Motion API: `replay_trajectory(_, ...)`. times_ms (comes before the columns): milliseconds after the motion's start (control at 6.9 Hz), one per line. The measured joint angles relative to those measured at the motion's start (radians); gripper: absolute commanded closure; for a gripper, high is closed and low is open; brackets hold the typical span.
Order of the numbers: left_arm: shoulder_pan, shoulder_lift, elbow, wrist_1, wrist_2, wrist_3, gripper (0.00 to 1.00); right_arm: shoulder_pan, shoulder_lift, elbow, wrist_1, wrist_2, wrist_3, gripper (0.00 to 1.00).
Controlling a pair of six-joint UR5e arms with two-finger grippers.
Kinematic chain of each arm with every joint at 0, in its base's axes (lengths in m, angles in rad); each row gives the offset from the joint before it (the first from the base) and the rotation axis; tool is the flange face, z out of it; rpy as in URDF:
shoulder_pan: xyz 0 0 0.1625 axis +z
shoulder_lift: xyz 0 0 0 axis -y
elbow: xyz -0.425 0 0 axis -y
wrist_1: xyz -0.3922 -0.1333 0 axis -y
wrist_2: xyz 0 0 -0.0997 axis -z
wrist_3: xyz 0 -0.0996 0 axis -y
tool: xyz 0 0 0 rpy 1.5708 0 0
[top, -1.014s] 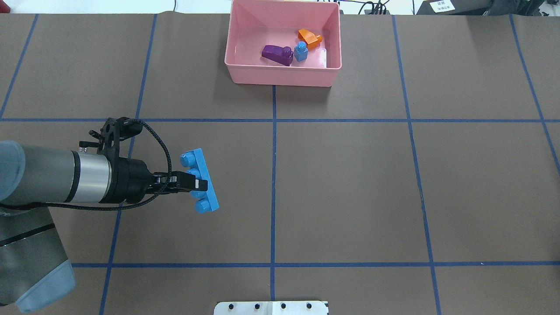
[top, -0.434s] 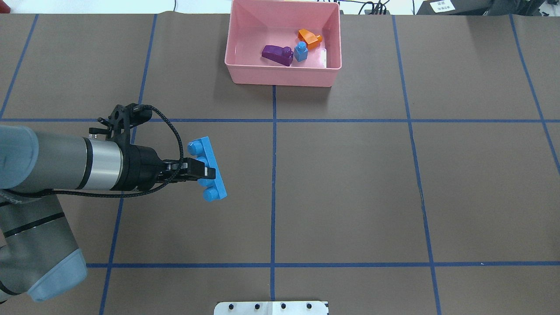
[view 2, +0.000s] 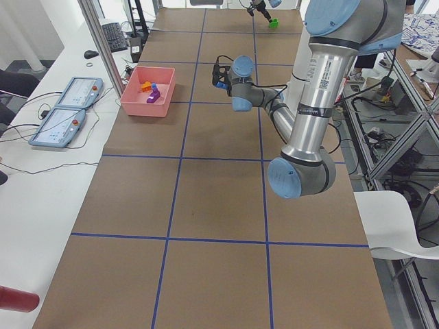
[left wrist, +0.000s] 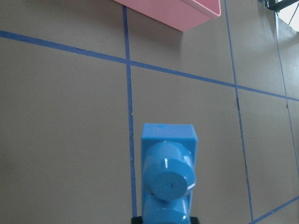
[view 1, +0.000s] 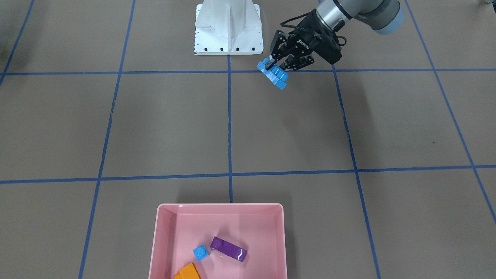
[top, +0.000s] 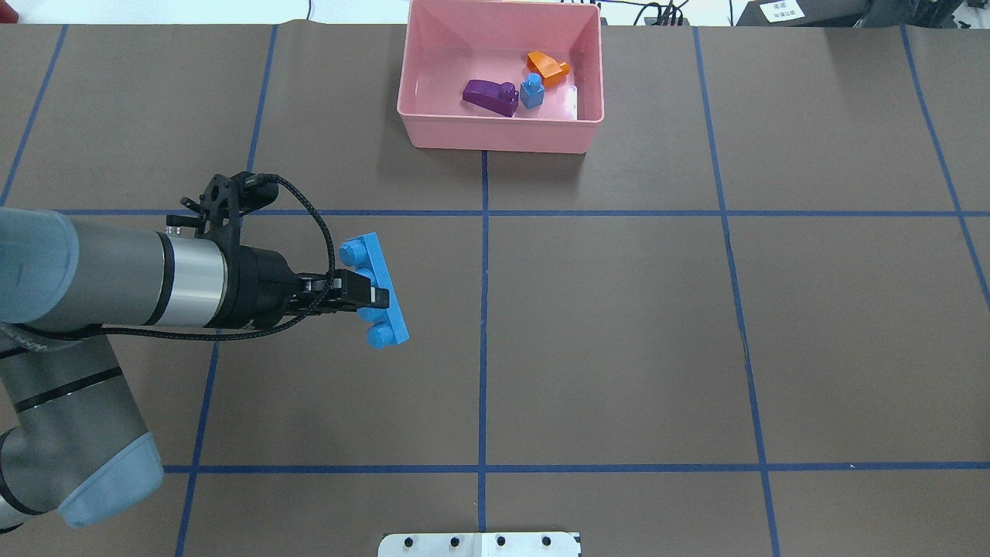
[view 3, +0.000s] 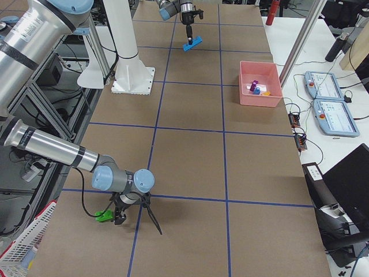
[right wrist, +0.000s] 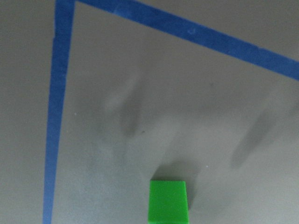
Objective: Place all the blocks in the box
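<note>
Overhead view: left gripper (top: 362,292) at 9 o'clock from table (top: 619,325) centre, fingers clamped across the middle of the long light-blue brick (top: 389,302). The brick is held clear of the surface, studs toward the wrist.

The pink box (top: 495,133) is at 12 o'clock, well apart from the held brick. Inside it:
- purple brick (top: 486,94)
- small light-blue brick (top: 531,93), just beside the purple brick at its 3 o'clock
- orange brick (top: 544,66), at 1 o'clock of the small blue one

Side view: right gripper (view 3: 122,212) low at the table's far end, green brick (view 3: 104,216) by it. Those fingers are apart. In the right wrist view the green brick is at the 6 o'clock edge.
</note>
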Motion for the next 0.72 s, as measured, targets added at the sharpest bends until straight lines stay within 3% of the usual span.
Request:
replay_trajectory(290,-0.007,-0.04,0.005,0.028,0.015,0.0,1.0,-0.018,0.008,-0.021,0.0,0.023,0.0,0.02)
replay_trajectory(724,-0.015,-0.232,0.1,0.125,0.112,-0.037,1.0,-0.038,0.014,-0.035,0.0,0.053,0.0,0.09)
